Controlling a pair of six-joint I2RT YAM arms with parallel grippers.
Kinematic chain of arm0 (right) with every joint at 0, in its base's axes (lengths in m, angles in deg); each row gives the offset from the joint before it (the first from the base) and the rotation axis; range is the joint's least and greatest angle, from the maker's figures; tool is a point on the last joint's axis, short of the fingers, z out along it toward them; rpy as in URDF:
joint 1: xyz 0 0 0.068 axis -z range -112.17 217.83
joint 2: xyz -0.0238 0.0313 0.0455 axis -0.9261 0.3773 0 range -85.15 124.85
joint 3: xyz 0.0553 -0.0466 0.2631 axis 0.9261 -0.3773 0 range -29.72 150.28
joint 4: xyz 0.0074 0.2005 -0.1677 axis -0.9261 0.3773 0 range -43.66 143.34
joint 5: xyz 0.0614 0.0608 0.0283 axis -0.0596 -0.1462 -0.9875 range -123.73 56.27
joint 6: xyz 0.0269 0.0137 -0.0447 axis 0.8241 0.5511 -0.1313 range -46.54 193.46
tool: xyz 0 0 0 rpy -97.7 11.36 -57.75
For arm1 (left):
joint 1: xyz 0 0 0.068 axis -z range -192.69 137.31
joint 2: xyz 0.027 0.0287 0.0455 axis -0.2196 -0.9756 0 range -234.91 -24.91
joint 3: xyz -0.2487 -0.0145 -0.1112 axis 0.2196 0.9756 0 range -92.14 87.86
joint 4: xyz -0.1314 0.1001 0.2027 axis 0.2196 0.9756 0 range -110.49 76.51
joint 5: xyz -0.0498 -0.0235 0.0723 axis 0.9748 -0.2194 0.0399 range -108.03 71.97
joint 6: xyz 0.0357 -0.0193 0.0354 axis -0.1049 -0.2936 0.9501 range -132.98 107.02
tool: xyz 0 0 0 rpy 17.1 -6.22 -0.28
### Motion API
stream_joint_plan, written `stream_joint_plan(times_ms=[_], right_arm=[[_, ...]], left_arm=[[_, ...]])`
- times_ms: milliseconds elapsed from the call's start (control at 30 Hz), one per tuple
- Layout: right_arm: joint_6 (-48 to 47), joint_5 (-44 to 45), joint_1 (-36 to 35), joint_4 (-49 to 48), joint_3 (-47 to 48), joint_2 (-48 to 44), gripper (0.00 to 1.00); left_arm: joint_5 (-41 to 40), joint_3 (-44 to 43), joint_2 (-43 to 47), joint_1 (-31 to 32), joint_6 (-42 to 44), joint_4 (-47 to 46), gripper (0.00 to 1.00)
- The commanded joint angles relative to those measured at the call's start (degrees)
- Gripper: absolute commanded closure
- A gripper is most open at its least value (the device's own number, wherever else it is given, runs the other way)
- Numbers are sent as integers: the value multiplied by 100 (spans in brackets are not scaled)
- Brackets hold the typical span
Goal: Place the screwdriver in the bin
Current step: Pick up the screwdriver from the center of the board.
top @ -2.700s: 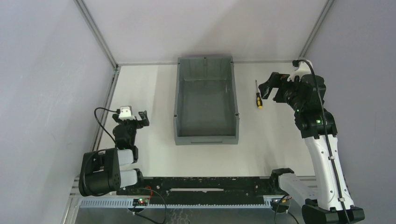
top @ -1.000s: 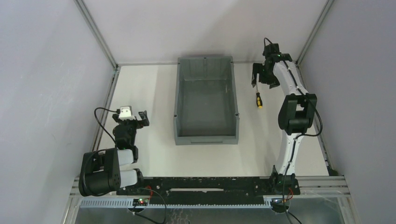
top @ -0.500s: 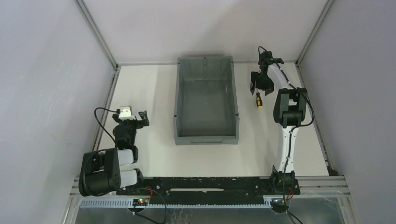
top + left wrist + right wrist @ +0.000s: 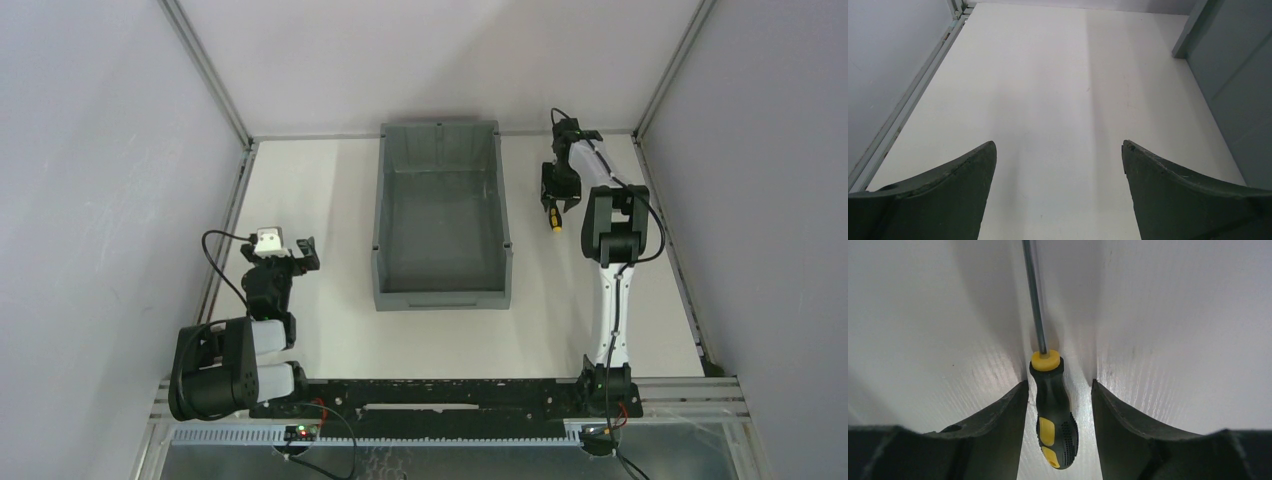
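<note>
The screwdriver, with a yellow-and-black handle and a thin dark shaft, lies flat on the white table to the right of the bin. My right gripper is down over it, one finger on each side of the handle. A narrow strip of table shows on both sides, so the jaws are open and not touching it. From above, the right gripper covers the shaft, and only the handle end of the screwdriver shows. The grey bin holds nothing. My left gripper rests open near the left edge, holding nothing.
The bin's outer wall is to the right of the left gripper. Grey enclosure walls and a metal frame post stand close behind the right arm. The arms' base rail runs along the near edge.
The right gripper has come down over the screwdriver and its jaws have narrowed around the handle. The screwdriver, the bin and the left arm have not moved.
</note>
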Motion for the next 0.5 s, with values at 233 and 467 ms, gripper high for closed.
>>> stream_joint_plan(times_ms=[233, 467], right_arm=[[-65, 118, 34, 70, 238, 168, 57], [-65, 30, 34, 93, 225, 157, 76]], left_arm=[[-34, -219, 68, 21, -67, -243, 0], [-35, -222, 73, 20, -70, -236, 0]])
